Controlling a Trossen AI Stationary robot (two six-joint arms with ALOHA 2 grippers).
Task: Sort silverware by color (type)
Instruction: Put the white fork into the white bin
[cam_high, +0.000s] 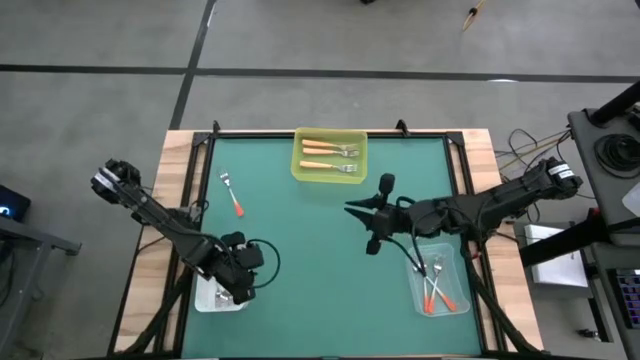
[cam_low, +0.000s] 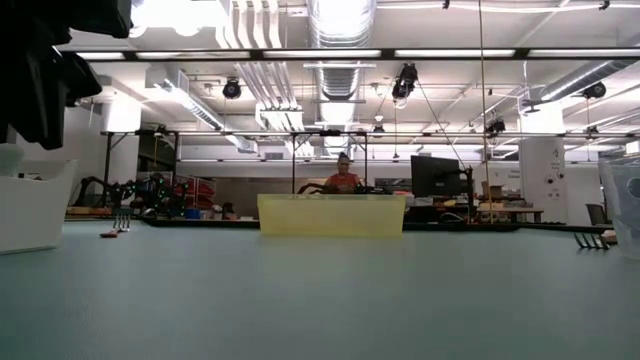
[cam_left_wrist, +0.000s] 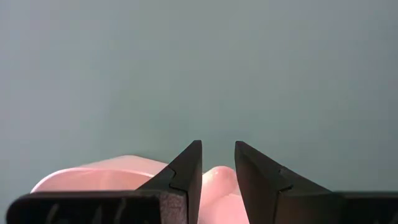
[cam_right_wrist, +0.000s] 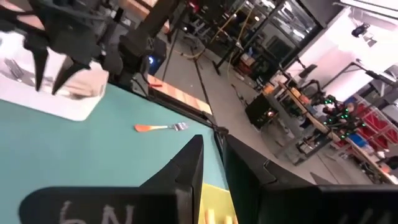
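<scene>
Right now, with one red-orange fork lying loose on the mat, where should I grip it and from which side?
Take the loose fork by its red-orange plastic handle, near the middle, coming straight down from above. It lies flat on the green mat, alone, handle toward the table's near side, tines toward the far edge. Close across the narrow handle. The left gripper is probably the nearer one.

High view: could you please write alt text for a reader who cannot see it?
A green table seen from above holds a yellow tray of orange-handled forks at its far edge. The left end effector hangs over a white tray; the right end effector hovers mid-table.
</scene>
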